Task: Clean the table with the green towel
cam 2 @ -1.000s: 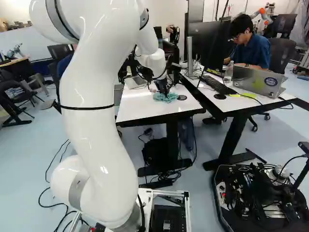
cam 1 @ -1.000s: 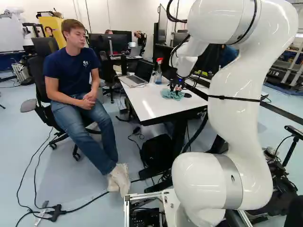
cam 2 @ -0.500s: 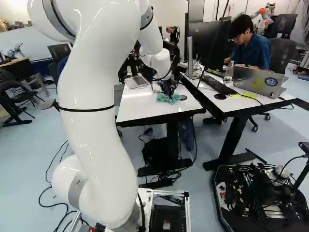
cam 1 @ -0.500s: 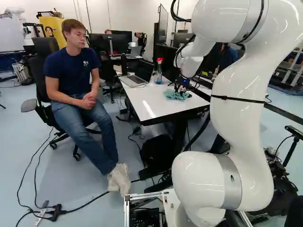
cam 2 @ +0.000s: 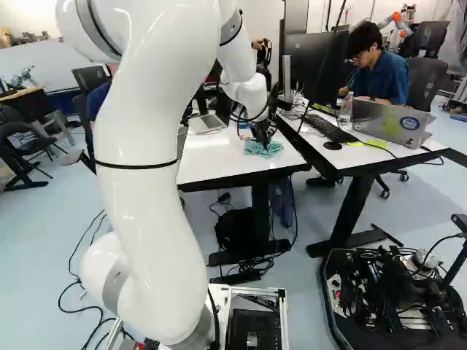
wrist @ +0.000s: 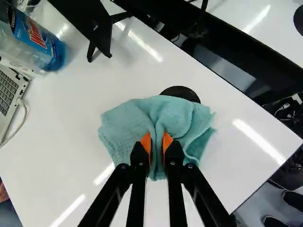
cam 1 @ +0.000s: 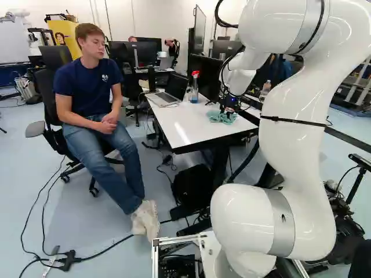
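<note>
Teal towel [wrist: 125,124] lies bunched on the white bench [wrist: 61,123], its middle fold pinched between the orange-padded fingers [wrist: 145,143] of the gripper [cam 1: 228,109], which stand narrow. Just ahead of them, a black disc [wrist: 182,91] shows past the towel's edge, perhaps partly covered by it. On the same bench, a spray bottle [cam 1: 195,90] stands upright near an open laptop [cam 1: 163,98].

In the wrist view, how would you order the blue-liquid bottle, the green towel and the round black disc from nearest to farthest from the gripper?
1. Green towel: pinched in the gripper.
2. Black disc: just past the towel, partly hidden by it.
3. Bottle: farthest, beside the laptop.
</note>
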Tool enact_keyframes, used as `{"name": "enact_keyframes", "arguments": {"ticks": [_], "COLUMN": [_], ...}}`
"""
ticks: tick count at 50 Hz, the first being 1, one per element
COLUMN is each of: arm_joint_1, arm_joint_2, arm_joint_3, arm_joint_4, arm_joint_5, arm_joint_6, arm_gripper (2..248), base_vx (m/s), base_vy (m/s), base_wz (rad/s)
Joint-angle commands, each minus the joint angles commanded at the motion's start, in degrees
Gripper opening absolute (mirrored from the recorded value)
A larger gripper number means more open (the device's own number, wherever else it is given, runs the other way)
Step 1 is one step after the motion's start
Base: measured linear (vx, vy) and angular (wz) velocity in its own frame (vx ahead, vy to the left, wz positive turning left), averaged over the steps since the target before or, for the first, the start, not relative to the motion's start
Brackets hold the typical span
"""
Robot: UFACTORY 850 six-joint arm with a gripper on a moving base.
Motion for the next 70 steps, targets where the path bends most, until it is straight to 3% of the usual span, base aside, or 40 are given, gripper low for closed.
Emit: {"name": "enact_keyframes", "arguments": {"ticks": [34,51,70], "arm_joint_1": [4.6,6.7,5.9], "arm_joint_2": [-5.3,-3.1,1.3], "arm_joint_3": [-7.0,-4.1,1.6], "arm_joint_4": [0.0,0.0,0.0], "arm_joint_5": [0.0,0.0,0.0], "arm_joint_6": [0.0,0.0,0.0], "arm_gripper": [48,48,48], "base_vx": [0.0,0.0,0.0], "base_vy": [0.0,0.0,0.0], "base_wz": [0.0,0.0,0.0]}}
